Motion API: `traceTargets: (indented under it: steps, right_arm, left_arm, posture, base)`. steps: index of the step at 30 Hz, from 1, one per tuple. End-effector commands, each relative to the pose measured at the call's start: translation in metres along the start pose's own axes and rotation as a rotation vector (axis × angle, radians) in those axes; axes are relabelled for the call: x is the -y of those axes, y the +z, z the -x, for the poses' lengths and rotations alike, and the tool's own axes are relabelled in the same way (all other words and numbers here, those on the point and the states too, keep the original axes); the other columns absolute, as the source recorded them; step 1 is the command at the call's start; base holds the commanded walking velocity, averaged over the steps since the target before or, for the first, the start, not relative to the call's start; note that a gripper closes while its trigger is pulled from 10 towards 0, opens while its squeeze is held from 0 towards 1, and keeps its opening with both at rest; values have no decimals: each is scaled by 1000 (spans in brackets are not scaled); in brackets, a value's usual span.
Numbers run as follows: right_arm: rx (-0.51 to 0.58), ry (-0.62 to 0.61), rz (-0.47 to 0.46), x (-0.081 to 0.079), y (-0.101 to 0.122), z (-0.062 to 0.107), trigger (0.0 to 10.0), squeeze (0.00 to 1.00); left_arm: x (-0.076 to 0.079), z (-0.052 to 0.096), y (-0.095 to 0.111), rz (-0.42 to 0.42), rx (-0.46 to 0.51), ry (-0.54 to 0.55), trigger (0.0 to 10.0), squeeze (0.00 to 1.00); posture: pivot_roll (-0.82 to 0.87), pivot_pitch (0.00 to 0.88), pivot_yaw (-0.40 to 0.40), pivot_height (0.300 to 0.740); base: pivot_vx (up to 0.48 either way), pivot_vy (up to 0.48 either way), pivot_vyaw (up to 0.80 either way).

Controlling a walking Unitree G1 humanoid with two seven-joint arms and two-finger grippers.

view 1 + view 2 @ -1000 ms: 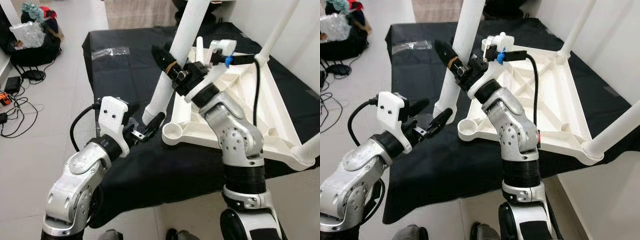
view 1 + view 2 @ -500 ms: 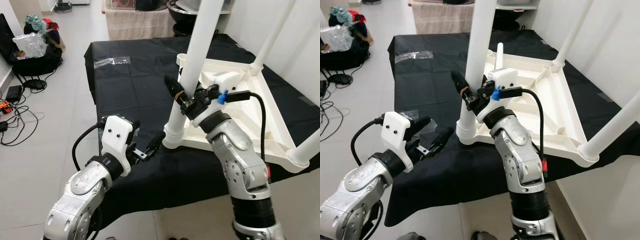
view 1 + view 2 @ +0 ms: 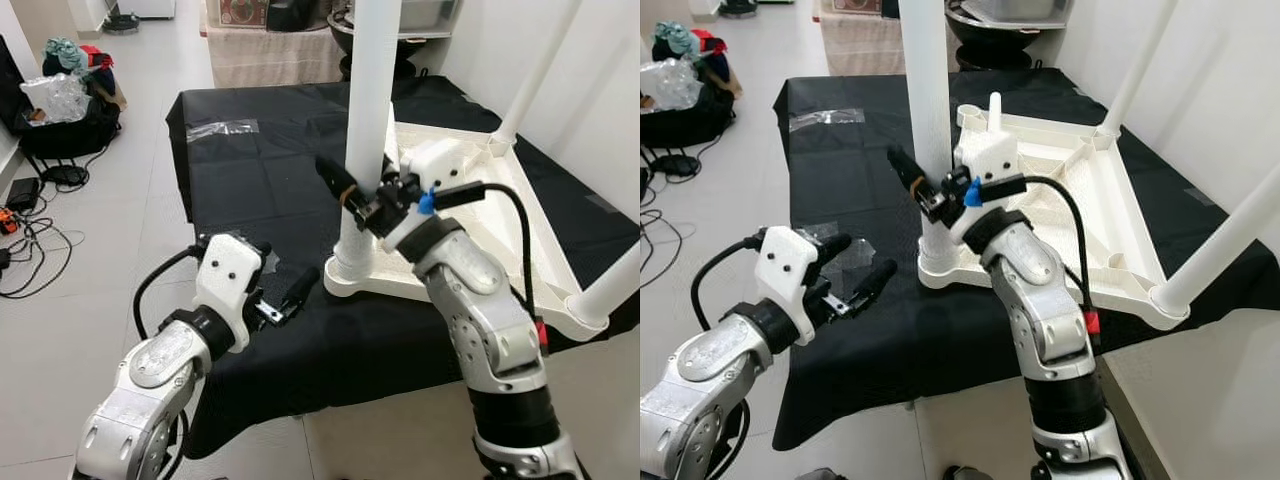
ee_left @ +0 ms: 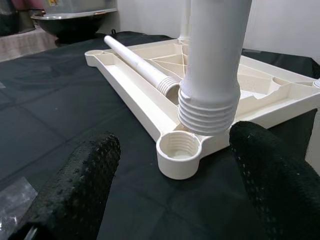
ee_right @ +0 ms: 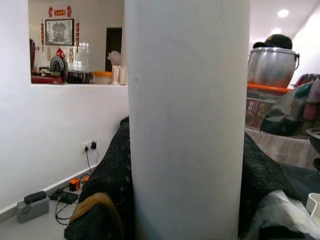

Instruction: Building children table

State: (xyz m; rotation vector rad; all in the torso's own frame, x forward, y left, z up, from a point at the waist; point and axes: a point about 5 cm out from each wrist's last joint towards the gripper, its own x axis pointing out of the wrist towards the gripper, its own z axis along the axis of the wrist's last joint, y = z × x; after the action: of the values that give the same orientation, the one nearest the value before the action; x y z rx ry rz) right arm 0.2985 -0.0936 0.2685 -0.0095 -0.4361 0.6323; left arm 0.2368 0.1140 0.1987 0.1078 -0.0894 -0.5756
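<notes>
An upturned white table top (image 3: 1120, 230) lies on a black cloth. My right gripper (image 3: 360, 195) is shut on a white leg (image 3: 372, 90) and holds it upright. In the left wrist view the leg's threaded end (image 4: 210, 107) hangs just above and beyond the empty corner socket (image 4: 179, 150), outside it. In the right wrist view the leg (image 5: 187, 120) sits between the black fingers. My left gripper (image 3: 860, 262) is open with nothing in it, low over the cloth, a short way left of that corner.
Two legs (image 3: 535, 70) (image 3: 610, 290) stand on the table top's right-hand corners. A loose leg (image 4: 135, 62) lies inside the table top. Clear plastic wrap (image 3: 222, 128) lies on the cloth. Bags and cables (image 3: 60, 100) sit on the floor at left.
My right gripper has swung the leg from tilted to upright and brought its threaded end over to the corner socket. The left gripper stays open and has drawn back a little.
</notes>
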Motion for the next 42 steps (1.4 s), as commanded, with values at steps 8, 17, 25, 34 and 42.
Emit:
traceTargets:
  steps: [8, 17, 25, 34, 42]
  right_arm:
    - [18, -31, -164, -2, 7, -11, 10000, 0]
    - [12, -8, -225, -6, 4, -13, 10000, 0]
    - [39, 38, -307, -15, 12, -18, 10000, 0]
    - [54, 76, -335, -24, 18, -21, 10000, 0]
    - [65, 81, -343, -24, 24, -24, 10000, 0]
  left_arm:
    - [5, -5, -1, 5, 7, -13, 10000, 0]
    - [-1, -8, 3, -1, 20, 10, 10000, 0]
    - [-8, -14, 0, 44, 33, -16, 10000, 0]
    - [-3, -23, -5, 73, 22, -86, 10000, 0]
    - [-2, -26, -8, 59, 1, -108, 10000, 0]
  posture:
    - [19, 70, -65, 740]
    - [21, 75, -64, 740]
    - [19, 75, -62, 740]
    - [20, 80, -59, 740]
    - [17, 94, -52, 740]
  base:
    - [0, 0, 311]
    - [0, 0, 0]
    - [0, 0, 0]
    - [0, 0, 0]
    - [0, 0, 0]
